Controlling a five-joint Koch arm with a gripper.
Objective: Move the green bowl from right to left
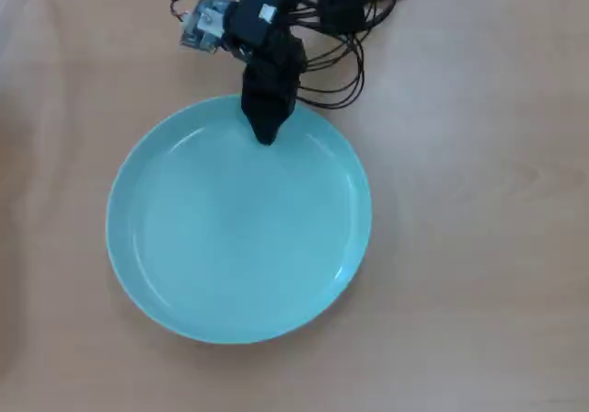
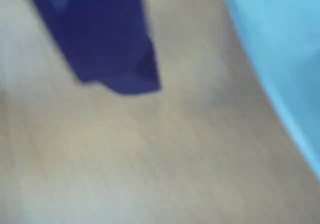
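A pale wood-grain tabletop filled both views, bare apart from the arm's black cables at the top edge of the overhead view. The green bowl, a wide, shallow, glossy mint dish with a low raised rim, sat flat a little left of centre in that view. The black gripper reached down over the bowl's far rim, probably placed there because that thin lip is the only part narrow enough to pinch. Only one dark tip showed, and the blurred wrist view gave a single jaw beside the bowl's edge, so whether it was parted or closed I could not tell. Open table lay on every side, with rather less on the overhead view's left.
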